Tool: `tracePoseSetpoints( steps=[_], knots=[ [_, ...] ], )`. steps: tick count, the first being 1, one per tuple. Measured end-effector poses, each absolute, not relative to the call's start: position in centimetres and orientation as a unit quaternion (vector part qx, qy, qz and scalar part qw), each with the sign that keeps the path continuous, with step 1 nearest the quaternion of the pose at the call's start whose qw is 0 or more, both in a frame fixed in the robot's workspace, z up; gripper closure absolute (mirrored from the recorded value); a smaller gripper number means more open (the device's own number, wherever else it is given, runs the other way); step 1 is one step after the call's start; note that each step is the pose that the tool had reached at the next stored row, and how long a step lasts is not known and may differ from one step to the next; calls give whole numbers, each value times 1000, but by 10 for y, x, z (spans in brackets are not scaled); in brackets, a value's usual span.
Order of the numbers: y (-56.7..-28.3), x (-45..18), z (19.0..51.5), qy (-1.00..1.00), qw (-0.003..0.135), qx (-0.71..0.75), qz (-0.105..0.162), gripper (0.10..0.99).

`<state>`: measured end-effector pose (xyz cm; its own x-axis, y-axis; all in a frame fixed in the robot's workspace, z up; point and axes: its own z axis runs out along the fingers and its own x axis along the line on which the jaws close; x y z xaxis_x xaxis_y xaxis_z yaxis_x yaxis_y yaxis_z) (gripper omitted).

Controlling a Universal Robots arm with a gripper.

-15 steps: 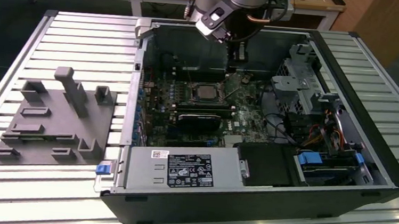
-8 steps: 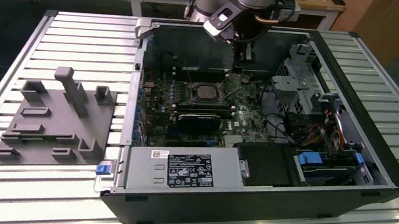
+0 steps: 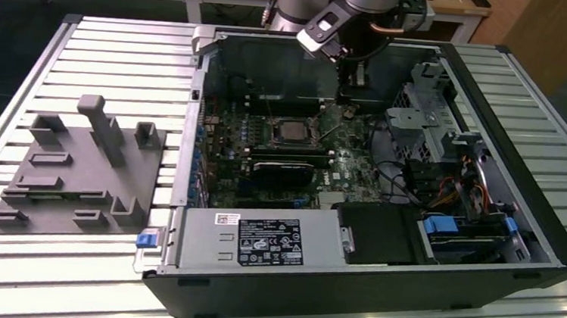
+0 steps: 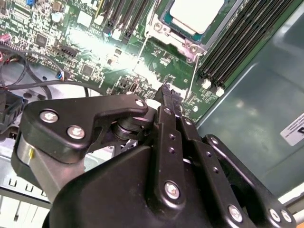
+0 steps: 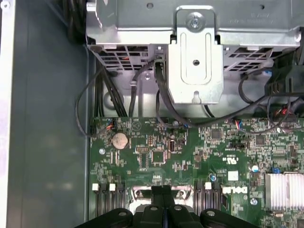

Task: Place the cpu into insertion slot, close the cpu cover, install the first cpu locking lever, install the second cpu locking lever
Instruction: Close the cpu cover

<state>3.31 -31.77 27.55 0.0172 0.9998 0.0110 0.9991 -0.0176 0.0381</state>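
In the exterior view the cpu point(image 3: 288, 131) lies flat in the insertion slot point(image 3: 270, 121) on the green board inside the open case. My gripper point(image 3: 347, 108) hangs over the board, off the slot's corner toward the exterior view's right and back. The second wrist view shows the cpu point(image 4: 197, 13) with the silvery cpu cover point(image 4: 190, 46) framing it. Two thin wire levers point(image 4: 143, 50) point(image 4: 193, 80) stick out from the socket. My gripper point(image 4: 166, 90) is shut with nothing between the fingers, its tip close to one lever. In the first wrist view the gripper point(image 5: 164, 202) points at the socket's metal edge point(image 5: 142, 192).
Black memory slots point(image 4: 237, 42) run beside the socket. A metal drive cage point(image 5: 195, 61) and loose cables point(image 5: 161, 95) stand at the board's edge. The case wall point(image 4: 256, 99) is close by. A grey fixture point(image 3: 79, 173) sits on the slatted table at the exterior view's left.
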Motion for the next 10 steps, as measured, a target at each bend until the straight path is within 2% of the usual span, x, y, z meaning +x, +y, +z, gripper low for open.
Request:
tracePoseSetpoints(
  steps=[10],
  knots=[
    [-318, 45, 275, 701, 10, 713, 17, 980]
  ],
)
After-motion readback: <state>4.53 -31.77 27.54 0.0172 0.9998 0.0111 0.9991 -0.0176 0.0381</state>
